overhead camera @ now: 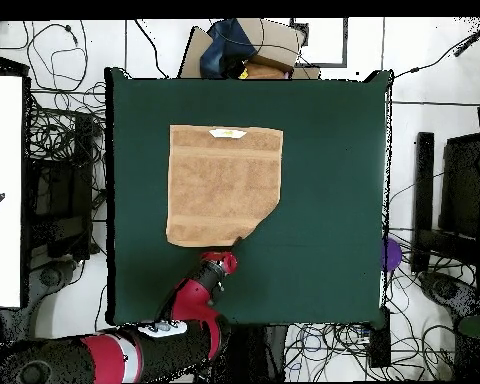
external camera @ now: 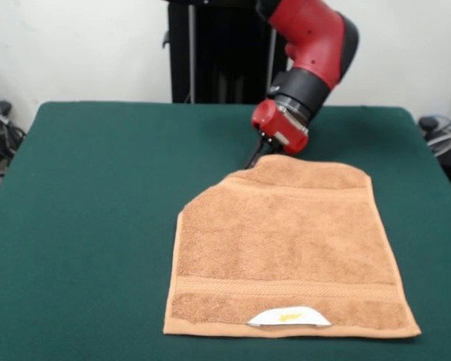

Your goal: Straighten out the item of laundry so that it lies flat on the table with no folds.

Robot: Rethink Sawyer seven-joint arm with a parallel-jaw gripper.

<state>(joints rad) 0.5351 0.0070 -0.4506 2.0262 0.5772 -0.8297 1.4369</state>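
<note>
The tan terry towel [external camera: 286, 241] lies mostly spread on the dark green table [external camera: 90, 210]. Its white label with a yellow mark [external camera: 289, 317] is at the near edge. The far left corner is missing from the outline, which leaves a slanted edge [external camera: 210, 194]; I cannot tell how that corner is tucked. My gripper [external camera: 258, 156] hangs from the red wrist [external camera: 280, 125] right at the towel's far edge, next to that slanted edge and low to the table. In the overhead view the towel [overhead camera: 224, 185] has the gripper [overhead camera: 234, 246] at its lower edge. Whether the gripper holds cloth is hidden.
The black pedestal [external camera: 218, 53] stands behind the table's far edge. In the overhead view, cardboard boxes [overhead camera: 249, 45] sit beyond the table's top edge, cables [overhead camera: 69, 130] lie on the floor at the left, and a purple object [overhead camera: 390, 254] is at the right edge.
</note>
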